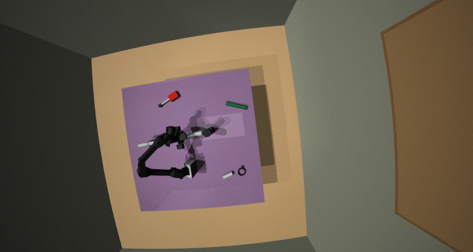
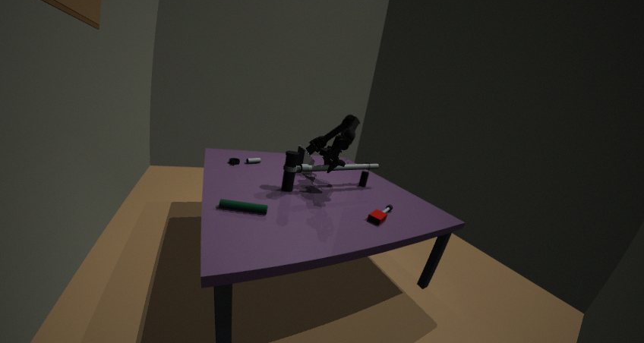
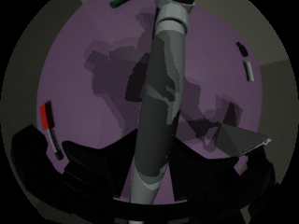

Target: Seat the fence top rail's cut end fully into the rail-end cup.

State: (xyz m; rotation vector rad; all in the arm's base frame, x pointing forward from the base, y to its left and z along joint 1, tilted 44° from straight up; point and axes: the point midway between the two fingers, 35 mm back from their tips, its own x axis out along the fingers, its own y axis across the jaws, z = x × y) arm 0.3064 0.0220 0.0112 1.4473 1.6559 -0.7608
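Note:
The gripper (image 1: 183, 136) (image 2: 332, 167) (image 3: 156, 142) is shut on the pale grey rail (image 1: 142, 145) (image 2: 350, 167) (image 3: 161, 100), with one finger on each side. The rail lies nearly level and passes over the short black post (image 2: 364, 179) at its far end; the loop cap there is too small to make out clearly. The rail's cut end meets the mouth of the light grey rail-end cup (image 1: 198, 133) (image 2: 307, 168) (image 3: 175, 15) and lines up with it. Its depth inside is hidden. The cup hangs on the brace band (image 2: 290, 169), on the upper half of the big black post (image 2: 288, 184), below its cap.
A green cylinder (image 1: 236, 105) (image 2: 243, 206), a red-headed tool (image 1: 173, 96) (image 2: 377, 216) (image 3: 44, 117), a short white tube (image 1: 227, 175) (image 2: 253, 160) (image 3: 249, 71) and a black ring clamp (image 1: 238, 172) (image 2: 234, 161) lie on the purple table (image 1: 159, 196) (image 2: 253, 244). A dark angled plate (image 3: 235, 140) stands beside the rail.

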